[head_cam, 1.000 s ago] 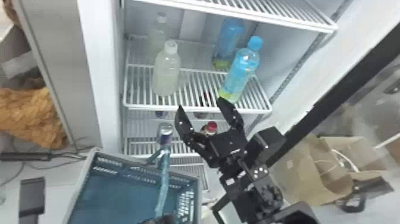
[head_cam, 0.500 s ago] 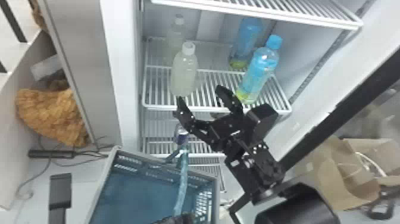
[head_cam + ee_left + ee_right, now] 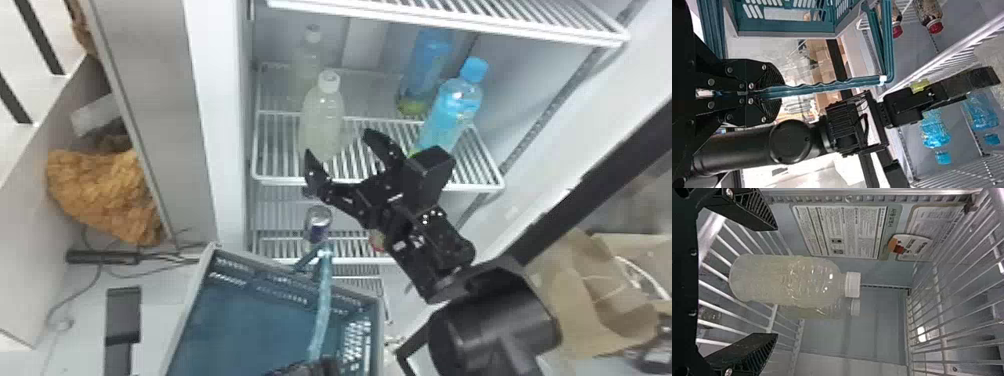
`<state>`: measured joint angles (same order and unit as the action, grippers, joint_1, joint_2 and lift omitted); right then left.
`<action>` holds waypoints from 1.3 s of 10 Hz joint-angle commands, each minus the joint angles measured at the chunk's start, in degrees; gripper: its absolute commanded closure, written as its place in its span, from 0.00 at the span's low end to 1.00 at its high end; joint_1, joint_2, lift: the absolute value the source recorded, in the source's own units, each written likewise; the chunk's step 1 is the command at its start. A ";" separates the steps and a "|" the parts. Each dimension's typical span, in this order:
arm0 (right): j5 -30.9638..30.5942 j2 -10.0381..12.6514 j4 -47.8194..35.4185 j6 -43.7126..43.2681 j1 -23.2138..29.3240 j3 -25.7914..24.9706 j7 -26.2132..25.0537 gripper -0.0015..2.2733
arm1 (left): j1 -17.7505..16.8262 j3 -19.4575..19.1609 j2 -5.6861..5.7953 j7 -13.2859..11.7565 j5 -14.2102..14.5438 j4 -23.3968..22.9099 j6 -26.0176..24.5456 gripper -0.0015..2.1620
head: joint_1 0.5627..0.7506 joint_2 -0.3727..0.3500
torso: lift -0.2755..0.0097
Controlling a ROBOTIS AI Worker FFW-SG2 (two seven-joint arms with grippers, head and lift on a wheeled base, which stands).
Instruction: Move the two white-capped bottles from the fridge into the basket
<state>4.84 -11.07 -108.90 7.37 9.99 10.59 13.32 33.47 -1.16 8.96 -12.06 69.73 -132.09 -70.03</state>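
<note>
Two white-capped bottles stand at the left of a fridge shelf (image 3: 280, 179), the near bottle (image 3: 321, 117) in front of the far bottle (image 3: 306, 61). The right pincer (image 3: 339, 142) is wide open and empty, facing the near one. The left pincer (image 3: 320, 367) is closed on the handle (image 3: 324, 300) of the blue basket (image 3: 194, 300), in front of the fridge. Two blue-capped bottles (image 3: 452, 107) stand at the shelf's right.

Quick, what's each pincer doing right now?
Left pincer: closed on the basket's handle.
Right pincer: open, holding nothing, at a white-capped bottle.
</note>
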 commanded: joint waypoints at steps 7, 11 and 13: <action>4.87 0.53 11.24 -6.53 -8.02 1.87 3.56 0.07 | -0.42 0.36 0.18 0.11 0.08 0.12 0.00 0.55 | 0.70 0.28 | 0.97; 4.53 0.61 10.25 -6.10 -8.02 1.98 3.47 0.37 | -0.28 0.02 0.18 0.11 0.31 0.12 0.00 0.55 | 0.70 0.29 | 0.97; 4.64 0.53 9.27 -6.67 -7.32 1.87 3.21 0.40 | -0.14 0.02 0.18 0.02 0.31 0.12 0.14 0.55 | 0.70 0.29 | 0.97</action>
<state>9.40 -10.46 -99.42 0.86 2.48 12.52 16.53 33.32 -1.19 9.14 -12.03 70.04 -131.96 -69.89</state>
